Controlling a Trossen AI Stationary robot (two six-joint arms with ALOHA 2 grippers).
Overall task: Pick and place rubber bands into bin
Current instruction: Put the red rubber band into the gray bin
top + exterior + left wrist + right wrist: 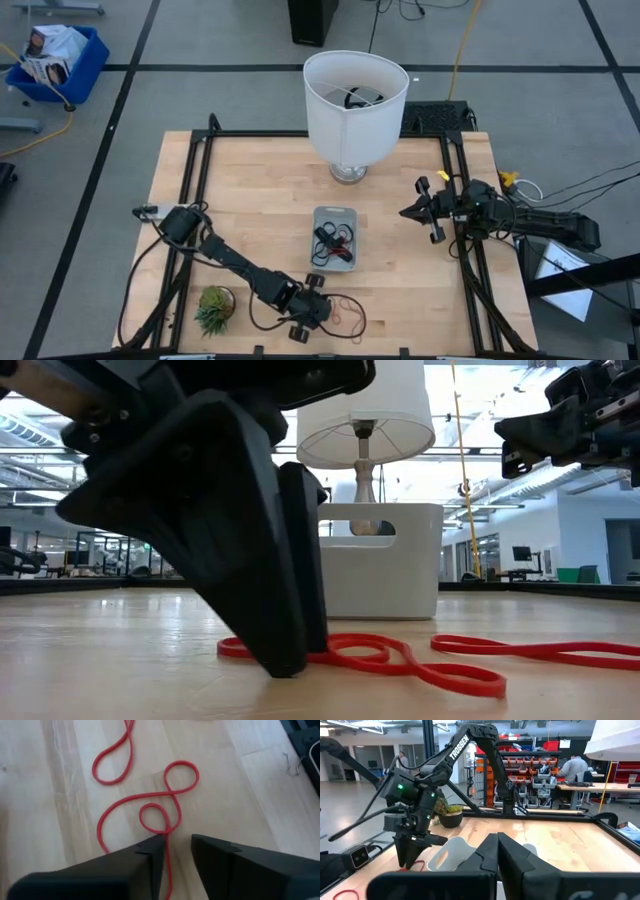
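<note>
Rubber band (150, 805) (red) apparently between left tool (177, 852) fingertips.

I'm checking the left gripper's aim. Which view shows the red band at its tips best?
The left wrist view: the red band lies looped on the wood, one strand between the left gripper fingers. The low view shows it edge-on, the high view only faintly, the right wrist view just a scrap.

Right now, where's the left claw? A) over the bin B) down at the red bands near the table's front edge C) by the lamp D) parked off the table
B: the left claw stands on the wood at a red rubber band, fingers straddling it, open.
</note>
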